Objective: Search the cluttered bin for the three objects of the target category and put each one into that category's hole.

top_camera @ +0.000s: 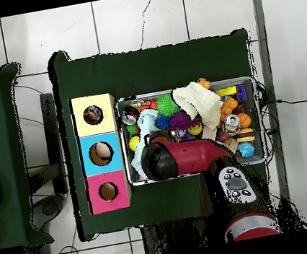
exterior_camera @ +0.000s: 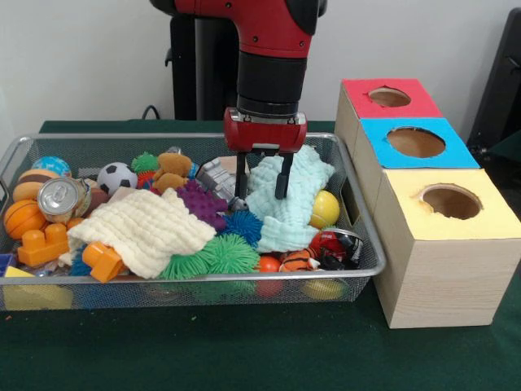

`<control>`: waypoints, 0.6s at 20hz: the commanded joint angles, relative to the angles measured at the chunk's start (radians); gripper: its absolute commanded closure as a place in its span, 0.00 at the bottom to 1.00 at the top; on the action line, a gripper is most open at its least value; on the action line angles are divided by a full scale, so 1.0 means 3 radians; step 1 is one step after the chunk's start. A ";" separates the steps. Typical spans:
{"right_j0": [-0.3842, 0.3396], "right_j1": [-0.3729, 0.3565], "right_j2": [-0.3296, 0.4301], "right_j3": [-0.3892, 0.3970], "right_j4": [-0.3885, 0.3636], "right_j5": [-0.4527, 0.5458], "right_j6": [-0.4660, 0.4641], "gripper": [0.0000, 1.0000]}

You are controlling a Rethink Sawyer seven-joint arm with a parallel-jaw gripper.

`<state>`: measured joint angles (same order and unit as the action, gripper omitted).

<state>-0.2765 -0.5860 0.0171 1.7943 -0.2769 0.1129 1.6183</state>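
The wire-mesh bin (exterior_camera: 203, 290) lies on the green table, packed with toys; it also shows in the overhead view (top_camera: 260, 121). No knotted rope toy shows among the clutter in either view. My gripper (exterior_camera: 260, 186) hangs open and empty over the bin's middle right, its fingertips (exterior_camera: 282, 187) just above the edge of a pale mint knitted cloth (exterior_camera: 293, 208). In the overhead view the arm (top_camera: 180, 159) hides the gripper. The yellow-faced box (exterior_camera: 403, 204) stands nearest the camera right of the bin, with its round hole (exterior_camera: 452, 201). From above, something mottled shows in that hole (top_camera: 93, 115).
The blue-faced box (exterior_camera: 376, 134) and red-faced box (exterior_camera: 358, 88) stand behind the yellow one. In the bin: a cream knitted cloth (exterior_camera: 142, 230), green spiky balls (exterior_camera: 221, 254), a purple spiky ball (exterior_camera: 202, 202), a can (exterior_camera: 59, 198), a soccer ball (exterior_camera: 116, 177), orange blocks (exterior_camera: 45, 244).
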 commanded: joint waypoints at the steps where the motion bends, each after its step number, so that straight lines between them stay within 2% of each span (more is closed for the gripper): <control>1: -0.0012 -0.0080 -0.0008 0.0295 0.0246 -0.0047 0.0812 0.00; 8: 0.0301 0.0051 -0.0145 0.0287 0.0514 -0.0202 0.0987 0.00; 12: 0.0354 0.0097 -0.0159 0.0315 0.0596 -0.0292 0.0973 0.00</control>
<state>-0.1941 -0.6002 -0.0373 1.8353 -0.1663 0.1015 1.6193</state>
